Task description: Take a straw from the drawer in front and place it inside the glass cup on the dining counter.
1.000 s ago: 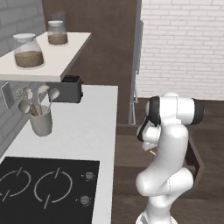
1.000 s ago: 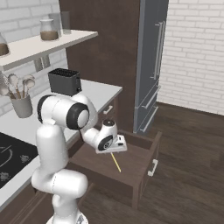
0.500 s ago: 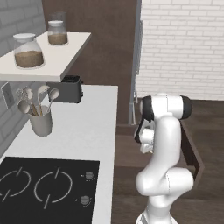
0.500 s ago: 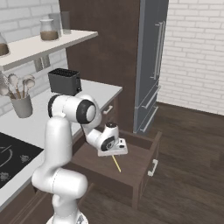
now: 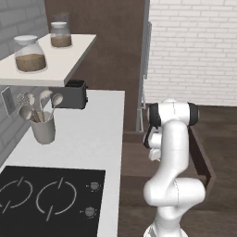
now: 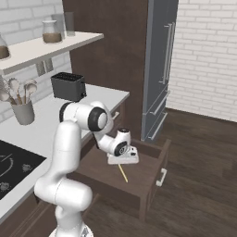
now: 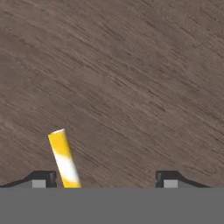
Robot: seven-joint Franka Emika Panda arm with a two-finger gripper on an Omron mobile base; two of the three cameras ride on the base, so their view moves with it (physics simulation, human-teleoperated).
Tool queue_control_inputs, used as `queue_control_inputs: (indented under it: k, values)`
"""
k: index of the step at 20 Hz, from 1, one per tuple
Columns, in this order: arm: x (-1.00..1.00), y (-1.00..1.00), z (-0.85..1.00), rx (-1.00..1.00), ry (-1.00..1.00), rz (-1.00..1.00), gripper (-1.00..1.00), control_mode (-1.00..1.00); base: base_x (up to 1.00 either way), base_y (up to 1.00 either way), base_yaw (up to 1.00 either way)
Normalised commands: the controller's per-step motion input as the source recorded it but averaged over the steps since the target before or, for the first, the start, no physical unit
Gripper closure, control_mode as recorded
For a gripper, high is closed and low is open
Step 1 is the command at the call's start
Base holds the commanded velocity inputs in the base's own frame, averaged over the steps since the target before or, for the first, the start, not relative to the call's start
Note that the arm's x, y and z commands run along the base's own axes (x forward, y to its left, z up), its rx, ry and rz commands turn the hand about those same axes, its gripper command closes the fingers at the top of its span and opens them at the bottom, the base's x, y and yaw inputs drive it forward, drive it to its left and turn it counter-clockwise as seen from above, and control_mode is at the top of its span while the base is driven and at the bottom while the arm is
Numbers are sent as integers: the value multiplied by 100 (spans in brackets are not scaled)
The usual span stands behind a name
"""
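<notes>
The dark-brown drawer (image 6: 155,163) stands pulled out below the counter edge, and the yellow straw (image 6: 122,172) lies flat on its wooden floor. My gripper (image 6: 121,163) reaches down into the drawer right over the straw's far end. In the hand view the straw (image 7: 64,158) rises between the two fingertips (image 7: 42,178), close beside the left one. The gripper (image 7: 105,178) is open, jaws wide apart, holding nothing. From the left base the drawer's side wall (image 5: 200,155) shows behind the arm. The glass cup and the dining counter are out of view.
A white counter (image 5: 88,139) carries a black cooktop (image 5: 46,199), a grey utensil holder (image 5: 42,127) and a dark toaster (image 6: 68,86). Above it, a shelf (image 5: 51,62) holds jars. A tall steel fridge (image 6: 159,69) stands just beyond the drawer. Dark wood floor lies to the right.
The hand has sunk a little lower into the drawer, closer over the straw. The straw lies where it did.
</notes>
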Motion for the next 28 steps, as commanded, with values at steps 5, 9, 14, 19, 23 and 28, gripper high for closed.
queue_control_inputs:
  k: [5, 9, 14, 19, 23, 28]
  values:
    - [0, 0, -48, 0, 5, 0, 100, -100, 0, 0, 0]
    - [-18, 0, -34, 0, 0, 0, 100, -100, 0, 0, 0]
    - [-44, 0, -15, 0, -9, 0, 100, -100, 0, 0, 0]
    - [-40, 0, 2, 0, -12, 0, 100, -100, 0, 0, 0]
    - [-47, 0, 78, 0, -17, 0, 100, -100, 0, 0, 0]
    - [-28, 6, 100, 4, -17, 0, 100, -100, 0, 0, 0]
